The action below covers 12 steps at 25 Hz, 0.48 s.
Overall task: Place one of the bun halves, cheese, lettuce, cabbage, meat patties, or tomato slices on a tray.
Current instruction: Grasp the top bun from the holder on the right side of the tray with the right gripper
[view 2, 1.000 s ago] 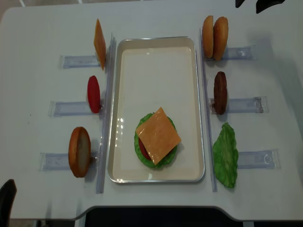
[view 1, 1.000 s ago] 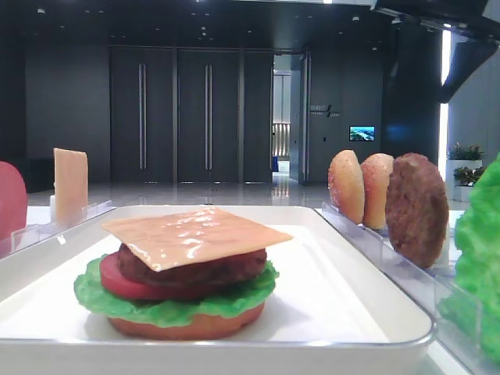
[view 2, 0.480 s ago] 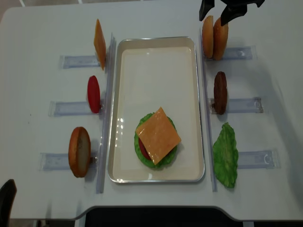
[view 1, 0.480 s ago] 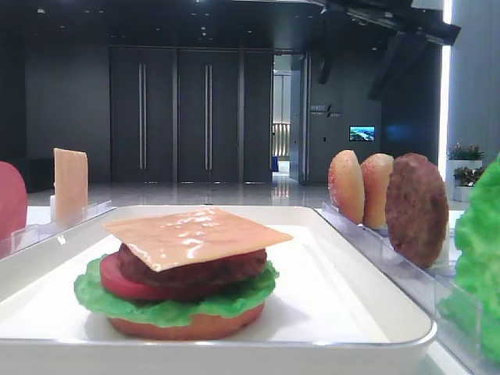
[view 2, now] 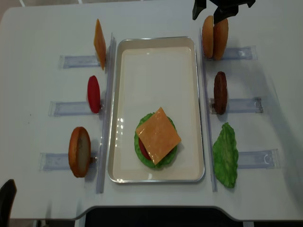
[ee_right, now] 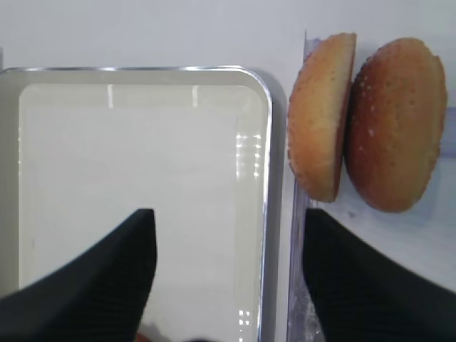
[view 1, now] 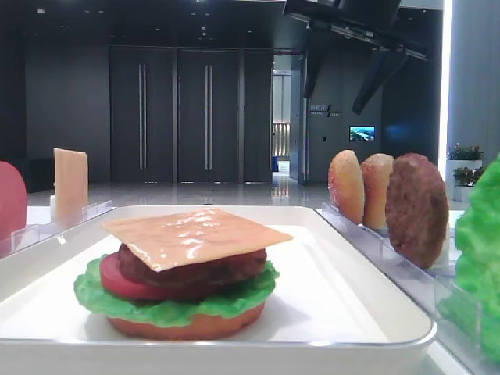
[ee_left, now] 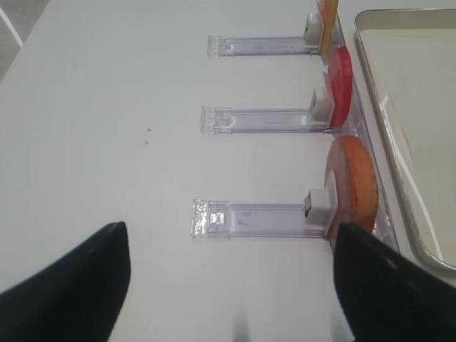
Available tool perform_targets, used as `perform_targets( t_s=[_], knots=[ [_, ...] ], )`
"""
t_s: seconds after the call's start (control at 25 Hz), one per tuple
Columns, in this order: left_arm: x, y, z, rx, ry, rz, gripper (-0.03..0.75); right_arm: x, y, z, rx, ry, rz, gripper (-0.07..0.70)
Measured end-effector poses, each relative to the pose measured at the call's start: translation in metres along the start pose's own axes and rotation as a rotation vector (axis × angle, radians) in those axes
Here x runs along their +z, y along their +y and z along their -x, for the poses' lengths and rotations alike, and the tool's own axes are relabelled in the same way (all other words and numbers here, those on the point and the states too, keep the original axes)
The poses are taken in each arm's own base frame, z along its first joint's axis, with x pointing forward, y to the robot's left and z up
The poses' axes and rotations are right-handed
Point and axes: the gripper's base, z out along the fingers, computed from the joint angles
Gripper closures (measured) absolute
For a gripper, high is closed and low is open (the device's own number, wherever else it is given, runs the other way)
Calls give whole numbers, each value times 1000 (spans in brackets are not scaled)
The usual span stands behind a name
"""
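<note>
Right gripper (view 2: 206,10) held spread above the standing buns.

Nothing is gripped; the bun halves (view 2: 214,37) stand on edge in their clear rack (view 2: 239,52) just right of the tray (view 2: 156,66), where a stack topped by cheese (view 2: 158,135) lies (the left gripper (ee_left: 228,281) is likewise parted, high over the table).

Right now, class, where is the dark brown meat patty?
In the overhead view the meat patty stands on edge in a clear rack right of the tray, between the bun halves and the lettuce.
</note>
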Motion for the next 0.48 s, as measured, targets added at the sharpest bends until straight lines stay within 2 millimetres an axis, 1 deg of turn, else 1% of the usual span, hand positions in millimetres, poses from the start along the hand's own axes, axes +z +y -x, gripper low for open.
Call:
perform_targets(
  t_s=[0.48],
  knots=[
    [0,0,0,0,0,0,24,18,-6,6,-13,-27,-37,205]
  ],
)
